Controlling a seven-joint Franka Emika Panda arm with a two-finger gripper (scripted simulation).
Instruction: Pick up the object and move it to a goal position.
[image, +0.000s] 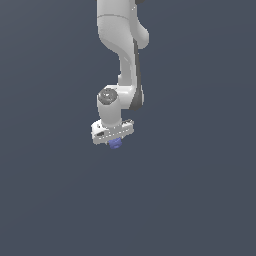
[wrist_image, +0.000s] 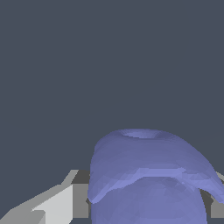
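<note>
Beneath the white wrist block, in the middle of the exterior view, we find the gripper (image: 115, 142) pointing downward, and the object (image: 115, 144), a small blue-purple lump, sits directly under it, tucked up against the underside of the block so that only its lower part peeks out. In the wrist view we see the same object (wrist_image: 148, 175) filling the near part of the picture: a matte, rounded blob with a flattened cap and a flaring, lumpy rim, wedged between the two grey-white fingers (wrist_image: 57, 205), one showing plainly on one side of it and only a sliver of the other at the opposite edge. From this we read the pincer as spread wide around the object, gripping it from both sides. We cannot make out the fingertips themselves in the exterior view, since the block and the blob cover them. Moving outward, we see the block joined to a round grey-capped wrist joint, and above that the white arm (image: 125, 55) with a dark strip along its side rises to the upper edge of the picture. Around all of this there is only a plain dark grey-blue background (image: 200, 175), uniform in both views, so we cannot tell whether the object hangs in the air or rests on a surface.
</note>
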